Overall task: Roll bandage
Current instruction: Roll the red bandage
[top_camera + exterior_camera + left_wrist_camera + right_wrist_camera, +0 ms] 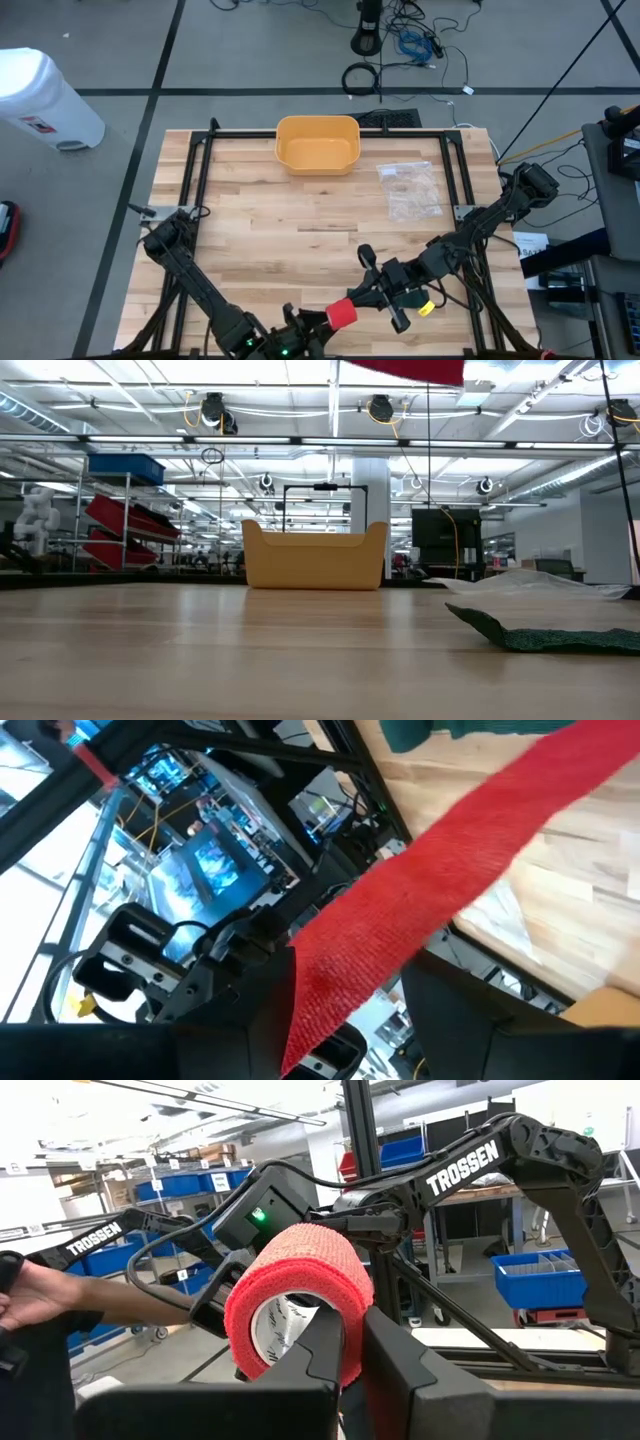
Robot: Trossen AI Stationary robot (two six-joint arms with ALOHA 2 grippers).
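Red stretchy bandage roll (298, 1305) held up off wooden table (300, 230), near front edge. Right gripper (345, 1345) pinches roll's wall tight. Left gripper (345, 1005) is closing on loose red strip (450, 870). To roll well: keep strip pulled flat, edges lined up, no slack.

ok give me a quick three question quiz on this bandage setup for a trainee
1. True or false: the red bandage roll is lying flat on the table.
2. Which gripper is shut on the roll? A) left gripper B) right gripper
3. What lies beside the yellow tub, towards the right arm's side?

Key
1. False: it is held up off the table.
2. B. The left gripper has only the loose red strip running between its fingers.
3. A clear plastic bag.
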